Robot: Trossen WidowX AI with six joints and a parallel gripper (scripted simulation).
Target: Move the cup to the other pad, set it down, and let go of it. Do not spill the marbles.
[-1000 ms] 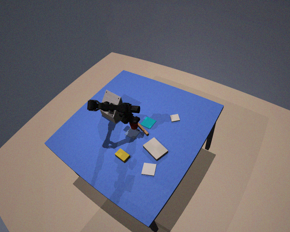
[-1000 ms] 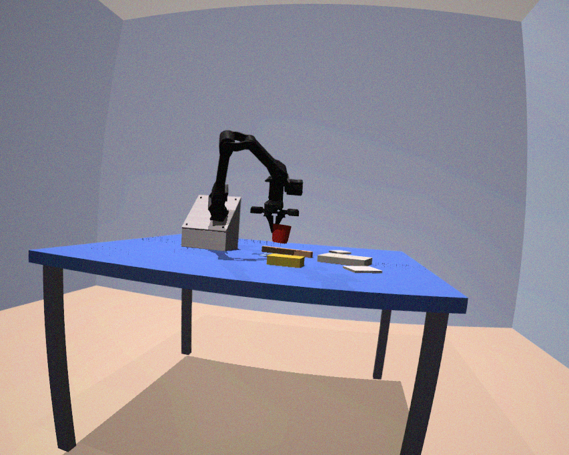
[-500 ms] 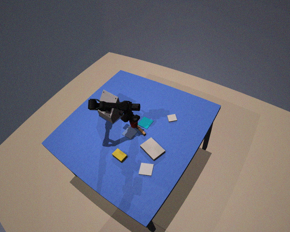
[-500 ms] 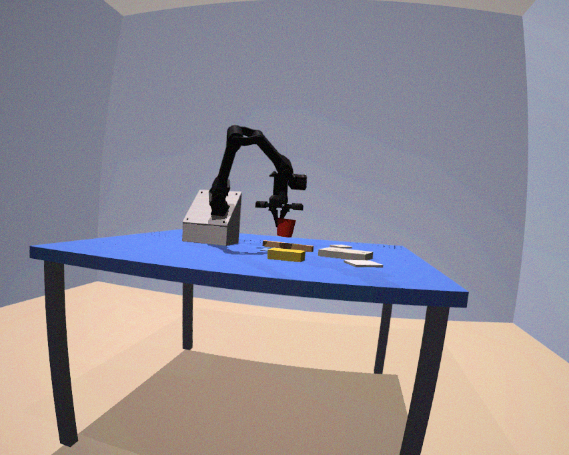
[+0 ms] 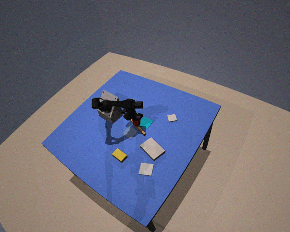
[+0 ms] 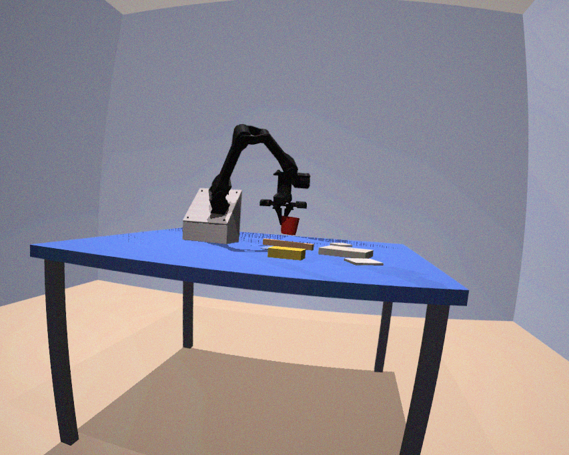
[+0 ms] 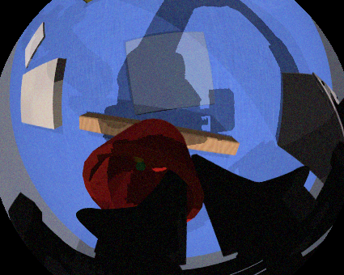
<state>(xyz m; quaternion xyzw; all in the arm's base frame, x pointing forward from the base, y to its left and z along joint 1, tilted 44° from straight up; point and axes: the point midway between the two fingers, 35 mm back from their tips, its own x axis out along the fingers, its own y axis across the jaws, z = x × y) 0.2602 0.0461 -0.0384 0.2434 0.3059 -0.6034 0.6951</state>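
Note:
My gripper [image 5: 136, 117] [image 6: 283, 220] [image 7: 187, 160] is shut on the wall of the red cup [image 5: 136, 122] [image 6: 289, 225] [image 7: 163, 131]. The cup is in the air, slightly tilted, above the wooden bar. Inside it the wrist view shows a green marble [image 7: 140, 166]; the dark interior hides any exact count. The pale grey pad [image 5: 129, 132] [image 7: 167, 73] lies on one side of the bar, partly in the arm's shadow. The teal pad [image 5: 147, 122] lies on the other side and is hidden in the wrist view.
The wooden bar [image 5: 141, 131] [image 6: 288, 244] [image 7: 90, 124] lies between the pads. A thick whitish block [image 5: 152, 148] [image 6: 345, 252] [image 7: 39, 95], a yellow block [image 5: 119, 154] [image 6: 285, 252] and two flat white tiles [image 5: 172, 117] [image 5: 146, 169] lie farther out. The arm's base [image 6: 205, 231] stands behind.

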